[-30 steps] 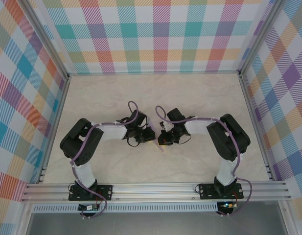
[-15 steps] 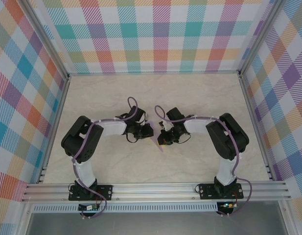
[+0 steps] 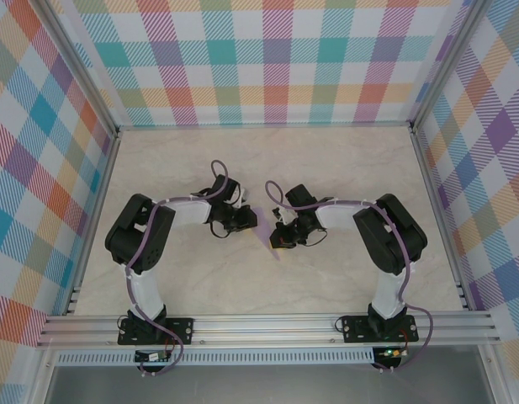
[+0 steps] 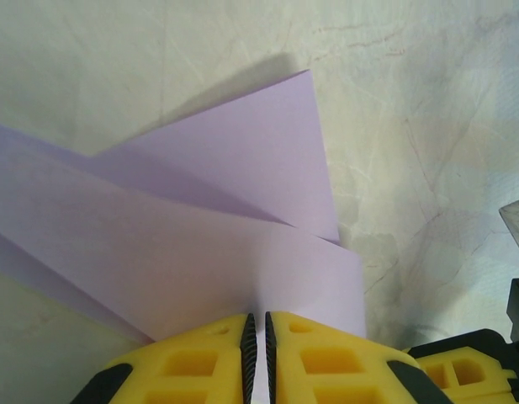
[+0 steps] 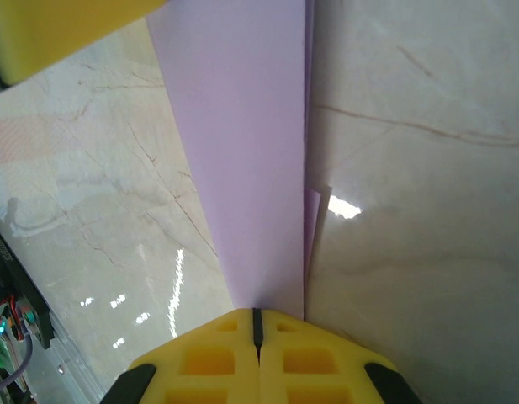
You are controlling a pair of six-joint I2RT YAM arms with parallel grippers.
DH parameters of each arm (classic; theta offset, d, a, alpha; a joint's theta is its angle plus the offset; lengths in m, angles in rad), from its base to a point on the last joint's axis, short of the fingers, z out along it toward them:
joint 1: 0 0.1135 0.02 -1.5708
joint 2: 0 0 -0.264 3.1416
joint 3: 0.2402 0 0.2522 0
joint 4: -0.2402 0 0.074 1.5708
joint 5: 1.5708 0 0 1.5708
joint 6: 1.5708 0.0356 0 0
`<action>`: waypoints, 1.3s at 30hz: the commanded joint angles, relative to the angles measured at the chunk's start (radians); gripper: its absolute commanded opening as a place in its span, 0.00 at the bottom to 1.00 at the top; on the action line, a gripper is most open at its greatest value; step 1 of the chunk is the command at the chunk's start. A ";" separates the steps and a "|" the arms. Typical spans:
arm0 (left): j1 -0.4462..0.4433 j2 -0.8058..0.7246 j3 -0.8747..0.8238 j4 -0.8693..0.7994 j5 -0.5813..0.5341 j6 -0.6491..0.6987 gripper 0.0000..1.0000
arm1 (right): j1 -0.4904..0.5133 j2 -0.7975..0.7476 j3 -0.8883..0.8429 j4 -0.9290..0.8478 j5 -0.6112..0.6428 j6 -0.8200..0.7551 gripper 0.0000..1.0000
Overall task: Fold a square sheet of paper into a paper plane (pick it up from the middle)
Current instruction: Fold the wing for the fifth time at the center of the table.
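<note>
1. Biggest risk imo: both grippers are on the same thin paper (image 3: 266, 232), so if either arm pulls away or twists, it tears or the creases get dragged crooked.
2. It could also slip, since the left gripper only presses on it.
3. Left gripper (image 4: 257, 326): fingers slightly open, pressing on the paper's wider, layered end, arm bent in toward the middle of the table (image 3: 343, 168).
4. Right gripper (image 5: 257, 318): fingers pinched tight on the narrow strip, arm folded in from the right.
5. Paper spans between the two, mid-table, lying on the tabletop.
</note>
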 commanded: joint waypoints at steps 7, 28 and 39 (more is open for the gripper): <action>0.123 0.067 0.030 -0.032 -0.136 0.092 0.15 | 0.004 0.111 -0.079 -0.140 0.242 -0.030 0.01; 0.288 0.138 0.144 -0.081 -0.159 0.094 0.17 | 0.010 0.078 -0.067 -0.150 0.256 -0.021 0.00; 0.314 0.019 0.212 -0.149 -0.122 0.007 0.38 | 0.010 -0.122 0.001 -0.075 0.172 0.079 0.14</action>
